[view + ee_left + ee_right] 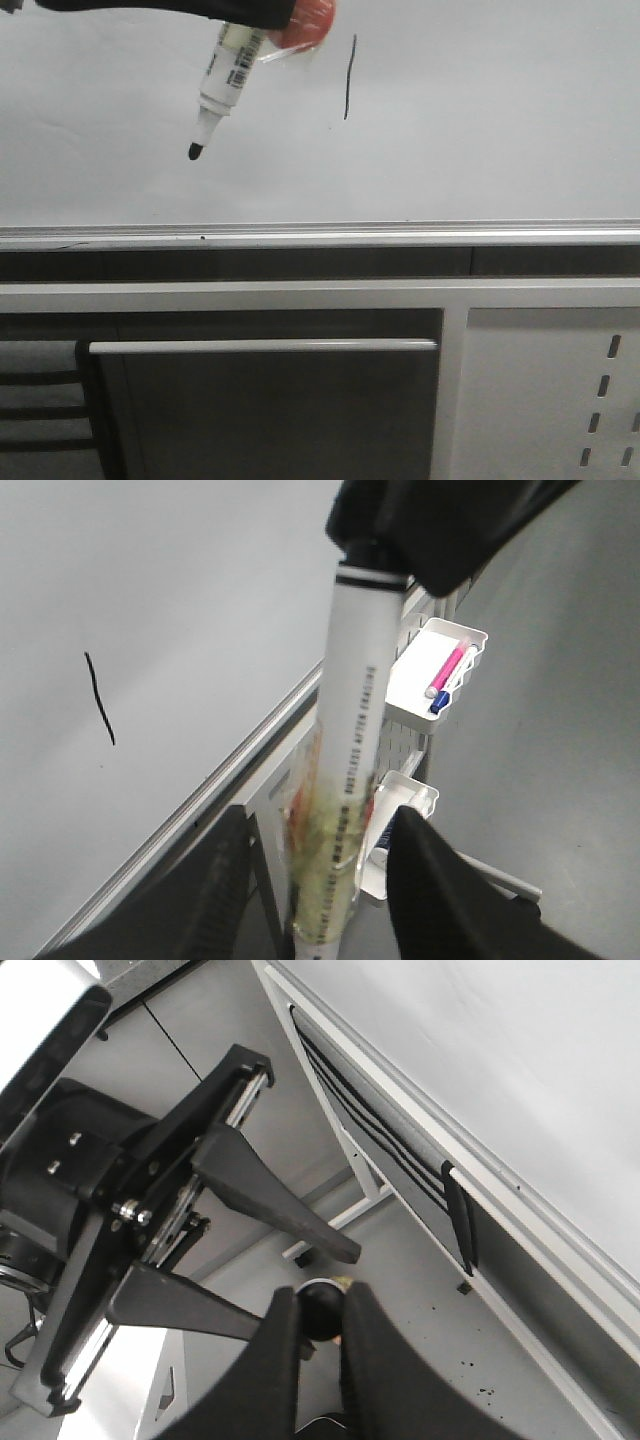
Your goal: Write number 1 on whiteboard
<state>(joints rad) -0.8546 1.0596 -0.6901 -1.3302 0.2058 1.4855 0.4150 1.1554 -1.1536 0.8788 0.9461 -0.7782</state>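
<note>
Marker [222,82] clamped in your left gripper [318,865], tip off the whiteboard [480,130], number 1 [349,77] beside it, gripper body cropped, right gripper [318,1360] nearly closed, contents unclear.

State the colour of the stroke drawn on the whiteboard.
The number 1 on the whiteboard is black, clearest in the front view.

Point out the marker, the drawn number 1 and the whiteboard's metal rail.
marker [222,75]: front view, on its white barrel.
number 1 [348,80]: front view, middle of the dark stroke.
metal rail [400,237]: front view, along the whiteboard's lower edge.
</note>
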